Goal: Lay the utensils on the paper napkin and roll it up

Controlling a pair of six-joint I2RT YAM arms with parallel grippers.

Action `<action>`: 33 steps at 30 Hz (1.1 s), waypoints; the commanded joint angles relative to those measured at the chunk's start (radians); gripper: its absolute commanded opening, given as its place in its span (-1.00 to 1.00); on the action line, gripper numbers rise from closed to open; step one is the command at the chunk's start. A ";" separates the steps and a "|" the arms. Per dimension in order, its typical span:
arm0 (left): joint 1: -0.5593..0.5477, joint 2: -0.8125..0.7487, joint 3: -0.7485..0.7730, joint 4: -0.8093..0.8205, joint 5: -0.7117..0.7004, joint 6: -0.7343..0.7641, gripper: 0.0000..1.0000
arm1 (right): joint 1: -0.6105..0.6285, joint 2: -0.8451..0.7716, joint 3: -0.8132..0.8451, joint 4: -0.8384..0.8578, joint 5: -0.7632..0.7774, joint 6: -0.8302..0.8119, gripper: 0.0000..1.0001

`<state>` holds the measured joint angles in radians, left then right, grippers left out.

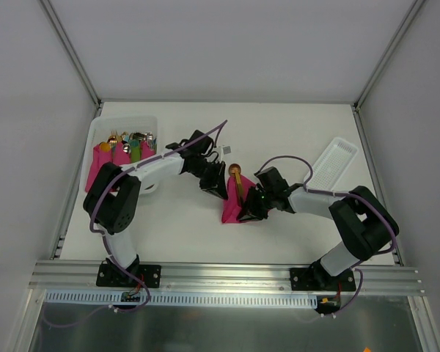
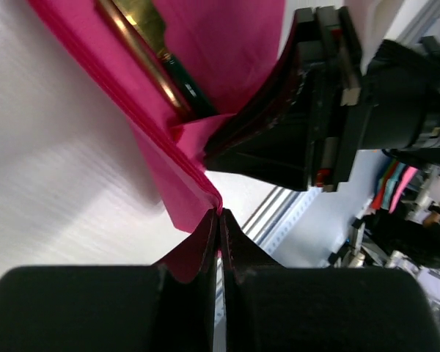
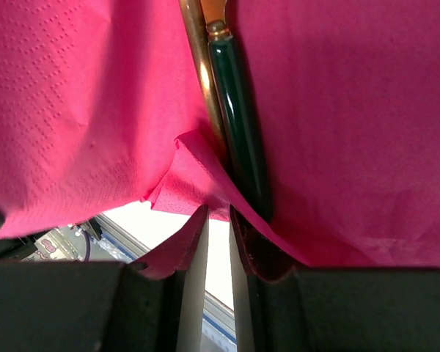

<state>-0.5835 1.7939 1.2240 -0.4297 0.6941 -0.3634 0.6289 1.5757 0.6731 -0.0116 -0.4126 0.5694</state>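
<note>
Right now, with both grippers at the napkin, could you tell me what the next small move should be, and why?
Probably draw the left gripper across the utensils to start the roll: it is shut on the edge of the paper napkin, and the utensils already lie on the sheet.

White table (image 1: 183, 227) — pale grey walls (image 1: 29, 88), aluminium rail (image 1: 227, 275) along near edge

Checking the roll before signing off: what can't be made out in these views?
Utensils: how many; top view too small, both wrist views cut them at the upper edge.
Right gripper: whether it pinches the paper napkin; right wrist view, a napkin fold lies right behind its fingertips.
White bin: which cutlery it holds; top view, too small.
</note>
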 commanded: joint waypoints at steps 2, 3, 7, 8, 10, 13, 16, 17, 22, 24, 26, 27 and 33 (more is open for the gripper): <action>-0.015 0.045 0.037 0.097 0.148 -0.121 -1.00 | 0.009 0.021 0.016 -0.041 0.047 0.004 -0.59; -0.016 0.048 0.034 0.115 0.169 -0.152 -1.00 | 0.012 0.023 0.017 -0.041 0.047 0.004 -0.58; -0.026 0.068 0.016 0.202 0.196 -0.227 -1.00 | 0.012 0.030 0.022 -0.042 0.049 0.003 -0.59; -0.024 0.077 0.009 0.225 0.202 -0.247 -1.00 | 0.014 0.030 0.022 -0.042 0.049 0.003 -0.58; -0.024 0.088 -0.006 0.295 0.212 -0.304 -1.00 | 0.014 0.033 0.023 -0.042 0.046 0.003 -0.59; -0.026 0.107 -0.023 0.393 0.229 -0.379 -1.00 | 0.014 0.033 0.022 -0.044 0.049 0.001 -0.59; -0.027 0.125 -0.026 0.460 0.226 -0.422 -1.00 | 0.015 0.030 0.020 -0.045 0.047 0.000 -0.59; -0.027 0.140 -0.027 0.470 0.225 -0.431 -1.00 | 0.017 0.030 0.022 -0.047 0.047 0.000 -0.59; -0.030 0.179 -0.011 0.500 0.199 -0.456 -1.00 | 0.017 0.015 0.016 -0.047 0.051 -0.002 -0.59; -0.032 0.200 -0.001 0.513 0.197 -0.465 -1.00 | 0.017 0.006 0.010 -0.047 0.054 -0.002 -0.58; -0.032 0.217 0.008 0.522 0.186 -0.463 -1.00 | 0.018 0.003 0.006 -0.045 0.054 -0.002 -0.58; -0.032 0.223 0.009 0.523 0.182 -0.463 -1.00 | 0.018 0.000 0.002 -0.047 0.054 -0.002 -0.59; -0.041 0.263 0.037 0.519 0.145 -0.442 -1.00 | 0.018 -0.020 -0.006 -0.053 0.055 -0.003 -0.58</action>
<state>-0.6083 2.0487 1.2194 0.0574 0.8696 -0.8120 0.6395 1.5826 0.6792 -0.0151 -0.4030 0.5694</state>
